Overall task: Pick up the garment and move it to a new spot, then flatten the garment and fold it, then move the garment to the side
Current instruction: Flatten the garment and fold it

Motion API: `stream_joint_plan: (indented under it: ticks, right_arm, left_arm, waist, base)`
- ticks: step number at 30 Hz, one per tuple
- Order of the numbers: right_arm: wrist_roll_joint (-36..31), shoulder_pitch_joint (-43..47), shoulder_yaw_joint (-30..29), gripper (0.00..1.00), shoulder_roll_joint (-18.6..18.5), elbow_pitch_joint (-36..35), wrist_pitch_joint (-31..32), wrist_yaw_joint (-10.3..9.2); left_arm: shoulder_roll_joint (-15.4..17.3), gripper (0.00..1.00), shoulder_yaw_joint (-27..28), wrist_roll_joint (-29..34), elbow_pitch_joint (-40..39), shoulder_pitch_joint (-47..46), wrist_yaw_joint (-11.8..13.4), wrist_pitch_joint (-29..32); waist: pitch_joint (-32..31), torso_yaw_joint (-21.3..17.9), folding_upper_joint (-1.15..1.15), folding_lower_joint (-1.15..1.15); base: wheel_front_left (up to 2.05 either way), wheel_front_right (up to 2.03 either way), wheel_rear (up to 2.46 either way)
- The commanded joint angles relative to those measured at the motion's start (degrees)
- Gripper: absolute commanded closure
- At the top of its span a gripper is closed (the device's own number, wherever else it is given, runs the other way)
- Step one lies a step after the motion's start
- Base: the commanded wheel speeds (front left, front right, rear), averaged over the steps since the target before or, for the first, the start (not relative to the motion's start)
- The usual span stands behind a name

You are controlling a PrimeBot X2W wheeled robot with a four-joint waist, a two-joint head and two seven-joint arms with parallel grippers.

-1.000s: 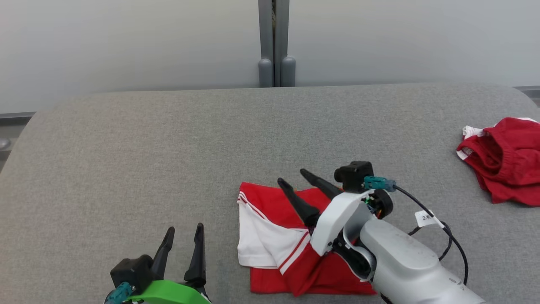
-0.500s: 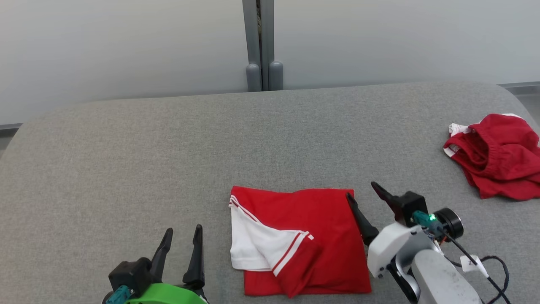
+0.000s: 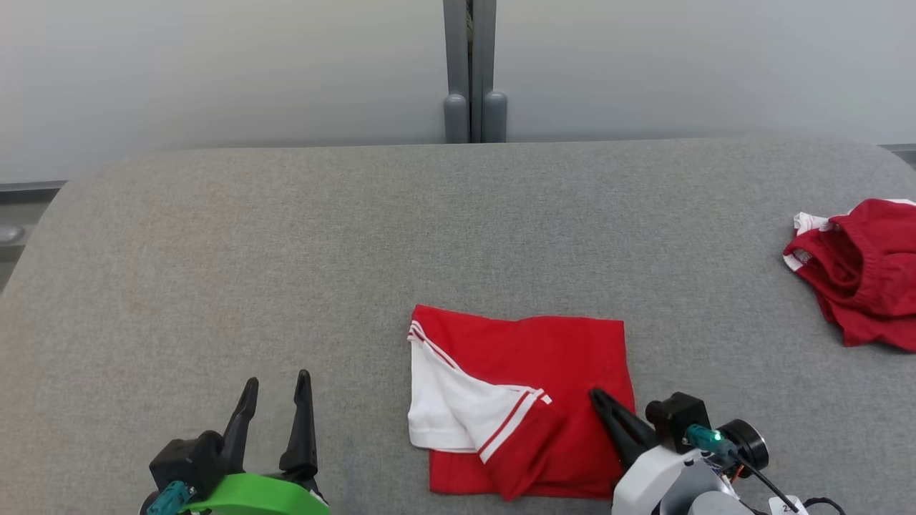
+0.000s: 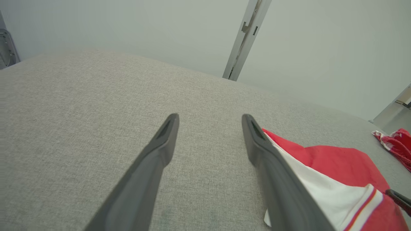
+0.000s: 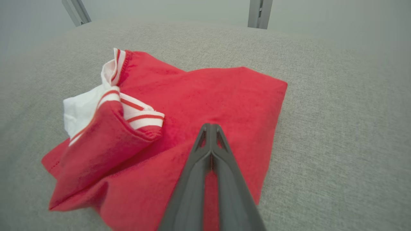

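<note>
— Where's the garment [image 3: 558, 357]?
— Folded into a red square, near the middle of the surface [image 3: 286, 250], a white flap [image 3: 444, 408] loose on its left half.
— And the claws?
— Right claw [image 3: 595, 395] is pinched fully closed over its near right corner, no cloth visibly caught, likely to press or nudge. Left claw [image 3: 277, 379] gapes empty, near left.
</note>
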Motion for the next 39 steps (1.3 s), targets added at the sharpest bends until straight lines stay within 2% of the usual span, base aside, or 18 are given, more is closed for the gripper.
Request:
stream_joint_plan:
  ticks: [1, 12, 19, 23, 29, 34, 35, 36, 39]
  right_arm:
    - [0.84, 0.13, 0.93, 1.00, -0.22, 0.58, 0.46, -0.03]
    - [6.07, -3.99, 9.72, 1.00, -0.19, 3.02, 0.96, -0.03]
    - [10.27, -6.50, 22.61, 1.00, -0.23, 1.49, 2.34, -0.03]
    - [12.58, -6.45, 27.21, 1.00, -0.29, 1.23, 2.55, -0.03]
    - [11.48, -7.77, 28.38, 1.00, -0.24, 1.65, 1.30, -0.03]
    - [10.24, -8.50, 24.04, 1.00, -0.23, 0.32, 0.05, -0.03]
    - [9.78, -8.52, 22.32, 0.96, -0.25, -0.19, -0.18, -0.03]
    - [9.39, -8.39, 20.77, 0.86, -0.26, -0.49, -0.29, -0.03]
    - [7.86, -7.01, 14.63, 0.43, -0.23, -2.02, -0.53, -0.03]
  left_arm:
    - [0.40, 0.00, 0.26, 0.54, -0.02, -0.45, -0.28, -0.15]
    - [-0.30, 0.00, 1.46, 0.95, 0.17, -1.29, -0.54, -0.16]
    - [-0.91, 0.00, 2.28, 1.41, 0.72, -1.56, -0.99, -0.16]
    - [-1.34, 0.00, 2.83, 1.78, 0.76, -1.61, -1.26, -0.15]
    - [-1.87, 0.00, 3.97, 2.33, 0.14, -0.95, -1.45, -0.16]
    - [-2.33, 0.00, 4.11, 3.94, -0.43, -1.74, -2.28, -0.15]
    - [-2.48, 0.00, 4.08, 4.48, -0.60, -2.05, -2.55, -0.16]
    - [-2.59, 0.00, 3.93, 4.97, -0.72, -2.31, -2.73, -0.15]
    - [-3.31, 0.00, 3.64, 6.04, -0.84, -2.42, -3.39, -0.15]
  waist:
    - [0.37, 0.97, 0.00, 0.00]
    - [1.56, 4.85, 0.00, 0.00]
    - [1.61, 6.27, 0.00, 0.00]
    - [1.77, 6.42, 0.00, 0.00]
    - [1.96, 4.86, 0.00, 0.00]
    - [1.32, 2.95, 0.00, 0.00]
    - [1.04, 2.41, 0.00, 0.00]
    - [0.85, 2.06, 0.00, 0.00]
    - [-0.13, 0.58, 0.00, 0.00]
  base:
    - [0.00, 0.00, 0.00]
    - [0.00, 0.00, 0.00]
    - [0.00, 0.00, 0.00]
    - [0.00, 0.00, 0.00]
    - [0.00, 0.00, 0.00]
    - [0.00, 0.00, 0.00]
    - [0.00, 0.00, 0.00]
    - [0.00, 0.00, 0.00]
    - [0.00, 0.00, 0.00]
